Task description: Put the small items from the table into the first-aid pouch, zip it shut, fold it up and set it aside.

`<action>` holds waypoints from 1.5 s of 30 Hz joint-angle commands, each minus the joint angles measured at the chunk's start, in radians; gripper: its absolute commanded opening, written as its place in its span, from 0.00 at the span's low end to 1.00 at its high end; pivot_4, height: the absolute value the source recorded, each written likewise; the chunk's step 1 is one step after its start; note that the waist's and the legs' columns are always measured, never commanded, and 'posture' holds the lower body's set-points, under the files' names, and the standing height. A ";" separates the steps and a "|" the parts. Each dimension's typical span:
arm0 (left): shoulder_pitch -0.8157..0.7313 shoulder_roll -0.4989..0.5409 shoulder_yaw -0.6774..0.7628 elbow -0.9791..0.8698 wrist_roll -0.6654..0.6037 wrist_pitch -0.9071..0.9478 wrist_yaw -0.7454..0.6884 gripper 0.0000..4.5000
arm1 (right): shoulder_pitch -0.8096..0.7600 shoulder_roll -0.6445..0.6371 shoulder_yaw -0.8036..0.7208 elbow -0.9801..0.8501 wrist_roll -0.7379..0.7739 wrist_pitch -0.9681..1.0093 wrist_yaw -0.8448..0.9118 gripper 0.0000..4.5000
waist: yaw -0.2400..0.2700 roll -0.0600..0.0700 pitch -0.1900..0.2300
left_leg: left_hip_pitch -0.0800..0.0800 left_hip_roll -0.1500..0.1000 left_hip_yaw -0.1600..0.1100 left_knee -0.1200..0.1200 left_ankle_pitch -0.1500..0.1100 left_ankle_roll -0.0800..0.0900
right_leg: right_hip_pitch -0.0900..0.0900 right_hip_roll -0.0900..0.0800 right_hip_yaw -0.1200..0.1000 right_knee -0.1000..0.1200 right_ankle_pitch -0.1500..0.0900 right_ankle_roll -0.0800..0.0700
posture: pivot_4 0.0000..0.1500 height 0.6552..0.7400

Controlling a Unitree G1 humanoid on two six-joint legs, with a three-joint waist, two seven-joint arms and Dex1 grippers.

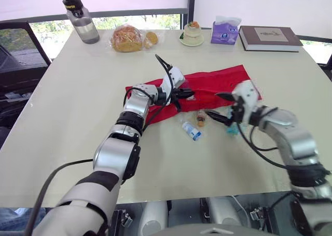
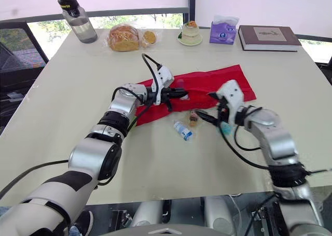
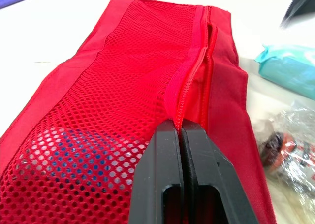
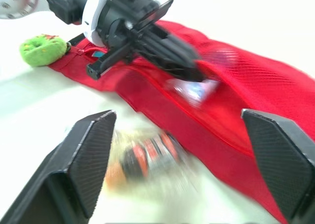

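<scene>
Left tool point(image 3: 180, 129) is clamping shut on the zip edge of the red pouch point(image 1: 218, 83) lying on the worktop point(image 1: 78, 106), while the right tool point(image 4: 178, 118) is hovering wide open, empty, near a wrapped item point(image 1: 201, 118).

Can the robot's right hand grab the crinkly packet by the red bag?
Probably yes. The right gripper is open, and the packet lies beside the red bag, just ahead between its fingers, nothing covering it.
</scene>
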 commanded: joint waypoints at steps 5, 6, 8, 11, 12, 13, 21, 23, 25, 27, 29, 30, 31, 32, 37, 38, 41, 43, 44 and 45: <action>0.003 0.039 0.012 0.013 -0.009 -0.048 -0.017 0.00 | 0.240 -0.180 -0.335 -0.238 0.266 -0.001 0.162 0.98 | -0.009 0.001 0.001 | 0.002 0.000 0.000 0.000 0.000 0.000 | 0.002 0.000 0.001 0.000 0.000 0.000 | 1.00 0.98; 0.001 0.044 0.010 0.018 -0.007 -0.053 -0.019 0.00 | 0.269 -0.205 -0.377 -0.248 0.292 0.001 0.182 0.98 | -0.011 0.001 0.001 | 0.002 0.000 0.000 0.000 0.000 0.000 | 0.002 0.000 0.001 0.000 0.000 0.000 | 1.00 0.98; -0.003 0.051 0.009 0.029 -0.004 -0.060 -0.025 0.00 | 0.314 -0.246 -0.455 -0.254 0.339 0.009 0.213 0.98 | -0.008 0.001 0.001 | 0.002 0.000 0.000 0.000 0.000 0.000 | 0.002 0.000 0.001 0.000 0.000 0.000 | 1.00 0.98; -0.014 0.063 0.010 0.047 -0.002 -0.070 -0.032 0.00 | 0.386 -0.304 -0.585 -0.234 0.400 0.013 0.266 0.98 | -0.007 0.001 0.001 | 0.003 0.000 0.000 0.001 0.000 0.000 | 0.002 0.001 0.001 0.000 0.000 0.001 | 1.00 0.98; -0.017 0.066 0.009 0.053 0.000 -0.074 -0.033 0.00 | 0.408 -0.319 -0.620 -0.223 0.411 0.009 0.284 0.98 | -0.007 0.001 0.001 | 0.003 0.000 0.000 0.001 0.000 0.000 | 0.002 0.001 0.001 0.000 0.000 0.001 | 1.00 0.98; -0.020 0.070 0.009 0.060 0.001 -0.077 -0.035 0.00 | 0.432 -0.337 -0.661 -0.209 0.424 0.005 0.314 0.98 | -0.007 0.001 0.001 | 0.003 0.000 0.000 0.001 0.000 0.000 | 0.002 0.001 0.001 0.000 0.000 0.000 | 1.00 0.98; -0.035 0.095 0.005 0.099 0.018 -0.105 -0.055 0.00 | 0.516 -0.427 -0.807 -0.124 0.447 -0.045 0.452 0.98 | -0.010 0.000 0.001 | 0.003 0.000 0.000 0.001 0.000 0.000 | 0.002 0.001 0.001 0.000 -0.001 0.002 | 1.00 0.98; -0.040 0.097 0.005 0.107 0.021 -0.109 -0.055 0.00 | 0.516 -0.434 -0.803 -0.121 0.446 -0.050 0.457 0.98 | -0.010 0.000 0.001 | 0.003 0.000 0.000 0.001 0.000 0.000 | 0.002 0.001 0.001 0.000 -0.001 0.002 | 1.00 0.98; -0.044 0.097 0.006 0.108 0.022 -0.109 -0.056 0.00 | 0.515 -0.436 -0.793 -0.122 0.448 -0.053 0.456 0.98 | -0.009 0.000 0.001 | 0.003 0.000 0.000 0.001 0.000 0.000 | 0.002 0.001 0.001 0.000 -0.001 0.002 | 1.00 0.98; -0.045 0.096 0.006 0.106 0.022 -0.107 -0.056 0.00 | 0.514 -0.435 -0.780 -0.127 0.448 -0.056 0.453 0.98 | -0.008 0.000 0.001 | 0.002 0.000 0.000 0.001 0.000 0.000 | 0.002 0.001 0.001 0.000 -0.001 0.002 | 1.00 0.98; -0.045 0.096 0.005 0.103 0.021 -0.106 -0.056 0.00 | 0.513 -0.433 -0.771 -0.132 0.451 -0.056 0.448 0.98 | -0.007 0.000 0.001 | 0.002 0.000 0.000 0.001 0.000 0.000 | 0.002 0.001 0.001 0.000 -0.001 0.002 | 1.00 0.98; -0.044 0.096 0.005 0.101 0.021 -0.106 -0.056 0.00 | 0.512 -0.432 -0.768 -0.134 0.453 -0.055 0.447 0.98 | -0.007 0.000 0.001 | 0.002 0.000 0.000 0.001 0.000 0.000 | 0.002 0.001 0.001 0.000 -0.001 0.002 | 1.00 0.98; -0.043 0.096 0.006 0.098 0.020 -0.105 -0.056 0.00 | 0.512 -0.432 -0.764 -0.137 0.455 -0.055 0.445 0.98 | -0.007 0.000 0.001 | 0.003 0.000 0.000 0.001 0.000 0.000 | 0.002 0.001 0.001 0.000 -0.001 0.002 | 1.00 0.98; -0.041 0.097 0.006 0.096 0.020 -0.103 -0.056 0.00 | 0.510 -0.432 -0.758 -0.141 0.457 -0.054 0.441 0.98 | -0.008 0.000 0.001 | 0.003 0.000 0.000 0.001 0.000 0.000 | 0.002 0.001 0.001 0.000 -0.001 0.002 | 1.00 0.98; -0.037 0.097 0.005 0.092 0.020 -0.100 -0.058 0.00 | 0.488 -0.421 -0.668 -0.198 0.425 -0.063 0.372 0.98 | -0.008 0.000 0.001 | 0.003 0.000 0.000 0.001 0.000 0.000 | 0.002 0.001 0.001 0.000 -0.001 0.002 | 1.00 0.98; -0.038 0.096 0.004 0.092 0.020 -0.099 -0.058 0.00 | 0.481 -0.419 -0.640 -0.212 0.405 -0.070 0.349 0.98 | -0.009 0.000 0.001 | 0.003 0.000 0.000 0.001 0.000 0.000 | 0.002 0.001 0.001 0.000 -0.001 0.002 | 1.00 0.98; -0.044 0.093 0.002 0.097 0.023 -0.097 -0.057 0.00 | 0.435 -0.388 -0.525 -0.265 0.382 -0.076 0.269 0.98 | -0.008 0.000 0.001 | 0.003 0.000 0.000 0.001 0.000 0.000 | 0.002 0.001 0.001 0.000 -0.001 0.002 | 1.00 0.98; -0.049 0.086 0.000 0.100 0.025 -0.095 -0.054 0.00 | 0.387 -0.343 -0.396 -0.310 0.344 -0.073 0.188 0.98 | -0.009 0.000 0.001 | 0.003 0.000 0.000 0.001 0.000 0.000 | 0.002 0.001 0.001 0.000 -0.001 0.002 | 1.00 0.98; -0.051 0.082 0.000 0.100 0.024 -0.093 -0.053 0.00 | 0.362 -0.318 -0.330 -0.329 0.323 -0.059 0.138 0.98 | -0.008 0.000 0.001 | 0.003 0.000 0.000 0.001 0.000 0.000 | 0.002 0.001 0.001 0.000 -0.001 0.002 | 1.00 0.98; -0.052 0.079 -0.001 0.099 0.025 -0.093 -0.053 0.00 | 0.344 -0.300 -0.275 -0.342 0.295 -0.051 0.099 0.98 | -0.007 0.000 0.001 | 0.002 0.000 0.000 0.001 0.000 0.000 | 0.002 0.001 0.001 0.000 -0.001 0.002 | 1.00 0.98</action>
